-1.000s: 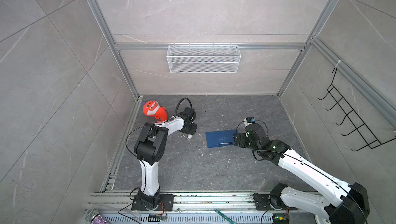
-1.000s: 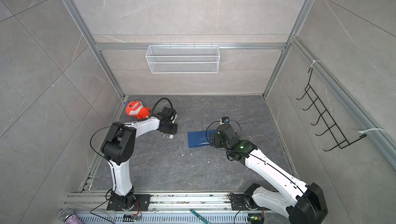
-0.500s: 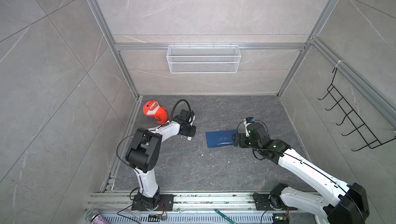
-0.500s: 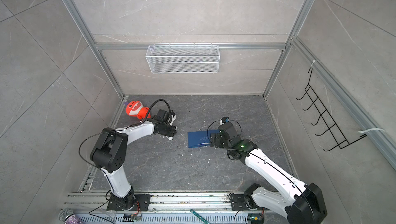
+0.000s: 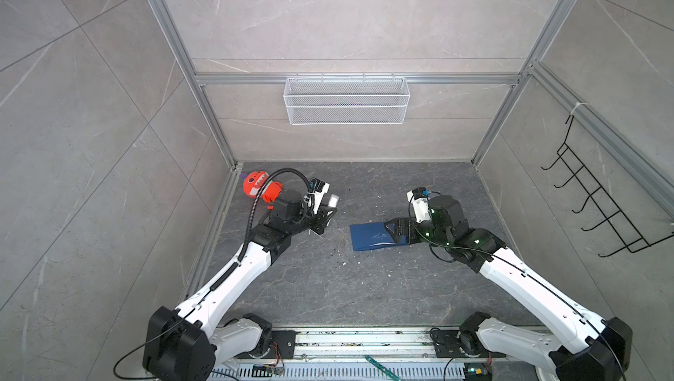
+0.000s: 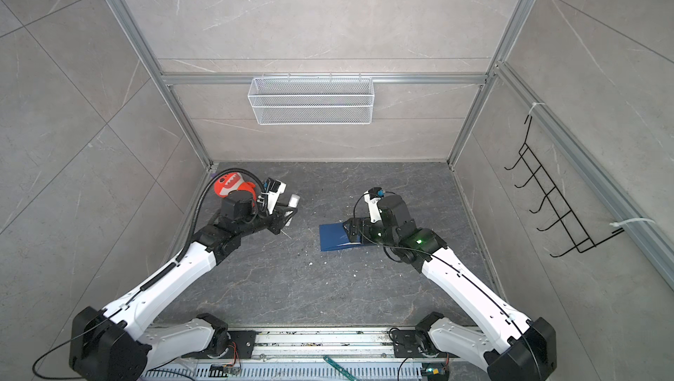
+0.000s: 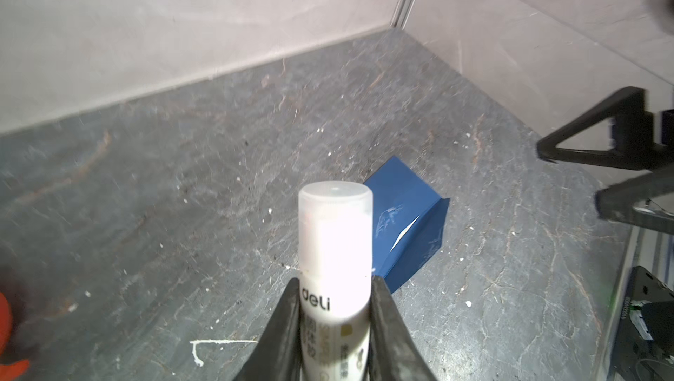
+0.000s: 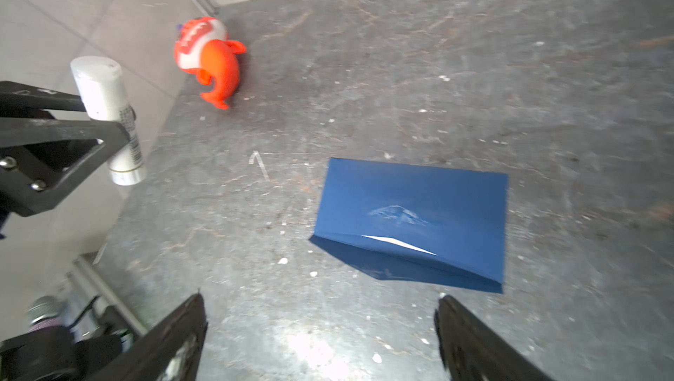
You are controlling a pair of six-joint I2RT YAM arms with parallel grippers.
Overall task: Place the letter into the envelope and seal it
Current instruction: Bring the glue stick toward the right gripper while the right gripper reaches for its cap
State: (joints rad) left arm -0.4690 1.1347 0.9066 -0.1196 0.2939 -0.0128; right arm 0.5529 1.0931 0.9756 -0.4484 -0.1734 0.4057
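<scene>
Since a second ago, the left arm has swung its elbow down and outward, while its gripper has risen well above the counter. The right arm has barely shifted.

At far left on the grey counter (image 5: 328, 288) lies an orange toy (image 5: 260, 187). Near it, the left gripper (image 7: 333, 288) is clenched on a white glue stick (image 7: 334, 244), capped, gripped low on the barrel and lifted off the counter.

Well apart to the right, the dark blue envelope (image 8: 412, 211) lies near the middle, a pale smear on its face. Its flap gapes slightly, and a thin pale sliver (image 8: 399, 244) shows in the gap. This may be the letter, which is otherwise out of sight, probably tucked inside.

At the envelope's right end, the right gripper (image 8: 321, 297) hovers with jaws spread wide, grasping nothing.

The seal looks unfinished. Nothing pins the envelope, so a sideways press from the right gripper could skid it across the counter or crease it. The flap may also spring open if it is not held down long enough.
</scene>
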